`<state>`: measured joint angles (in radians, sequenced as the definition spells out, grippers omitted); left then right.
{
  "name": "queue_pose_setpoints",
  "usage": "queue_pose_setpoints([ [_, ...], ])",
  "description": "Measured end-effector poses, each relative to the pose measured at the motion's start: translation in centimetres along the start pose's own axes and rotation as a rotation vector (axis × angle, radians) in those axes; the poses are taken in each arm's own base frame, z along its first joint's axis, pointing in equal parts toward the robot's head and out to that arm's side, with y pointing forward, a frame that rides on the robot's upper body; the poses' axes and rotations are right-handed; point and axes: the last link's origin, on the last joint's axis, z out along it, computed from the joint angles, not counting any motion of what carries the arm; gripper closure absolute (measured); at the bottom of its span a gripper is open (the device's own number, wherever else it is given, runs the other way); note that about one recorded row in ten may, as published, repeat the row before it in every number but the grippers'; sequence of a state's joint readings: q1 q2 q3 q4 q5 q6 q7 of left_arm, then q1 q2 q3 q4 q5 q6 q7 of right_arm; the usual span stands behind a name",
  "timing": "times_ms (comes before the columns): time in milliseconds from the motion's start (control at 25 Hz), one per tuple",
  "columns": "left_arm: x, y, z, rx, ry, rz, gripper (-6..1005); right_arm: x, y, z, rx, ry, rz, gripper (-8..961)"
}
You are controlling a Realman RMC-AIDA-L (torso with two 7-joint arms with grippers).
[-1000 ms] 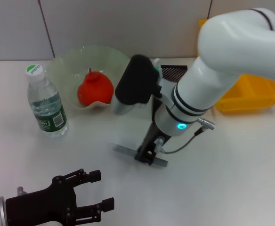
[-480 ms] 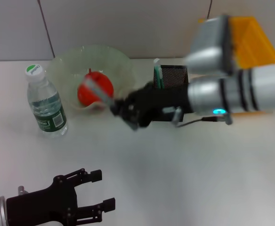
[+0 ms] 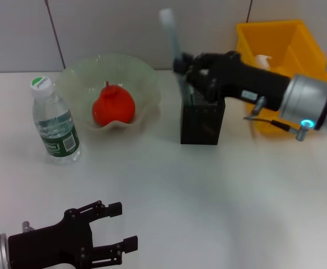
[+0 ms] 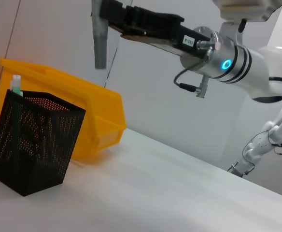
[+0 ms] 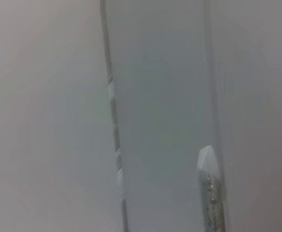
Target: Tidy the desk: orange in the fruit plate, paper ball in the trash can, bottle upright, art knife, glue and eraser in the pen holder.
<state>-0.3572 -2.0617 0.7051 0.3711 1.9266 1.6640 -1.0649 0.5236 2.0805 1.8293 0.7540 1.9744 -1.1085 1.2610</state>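
Fingers of your left gripper (image 3: 116, 230) are spread and empty, parked low at the near edge of the worktop (image 3: 219, 202). Farther back, the bottle (image 3: 54, 123) stands upright and the orange (image 3: 113, 105) sits in the fruit plate (image 3: 146, 75). Your right gripper (image 3: 181, 68) pinches the art knife (image 3: 171, 33) near-vertical above the pen holder (image 3: 202, 120), likely so it drops straight in. White in the trash can (image 3: 298, 42) may be the paper ball (image 3: 262, 60).
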Motion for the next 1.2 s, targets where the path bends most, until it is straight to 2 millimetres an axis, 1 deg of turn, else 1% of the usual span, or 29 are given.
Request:
queue_pose_setpoints([
  [80, 0.0, 0.0, 0.0, -0.001, 0.000, 0.000, 139, 0.0, -0.6, -0.6, 0.034, -0.027, 0.012, 822],
  [120, 0.0, 0.0, 0.0, -0.001, 0.000, 0.000, 139, 0.0, -1.3, -1.3, 0.075, -0.051, 0.028, 822],
  [320, 0.0, 0.0, 0.0, -0.002, -0.001, 0.000, 139, 0.4, -2.2, -2.0, 0.122, -0.062, 0.053, 821],
  [560, -0.1, 0.1, 0.1, -0.007, -0.006, 0.005, 138, 1.0, -2.5, -2.2, 0.147, -0.047, 0.057, 821],
  [920, 0.0, 0.1, 0.0, -0.005, -0.002, 0.028, 138, 2.6, -3.2, -2.0, 0.206, 0.009, 0.064, 827],
  [1200, 0.0, 0.1, 0.0, -0.009, 0.000, 0.032, 138, 3.0, -3.4, -1.7, 0.222, 0.027, 0.065, 826],
])
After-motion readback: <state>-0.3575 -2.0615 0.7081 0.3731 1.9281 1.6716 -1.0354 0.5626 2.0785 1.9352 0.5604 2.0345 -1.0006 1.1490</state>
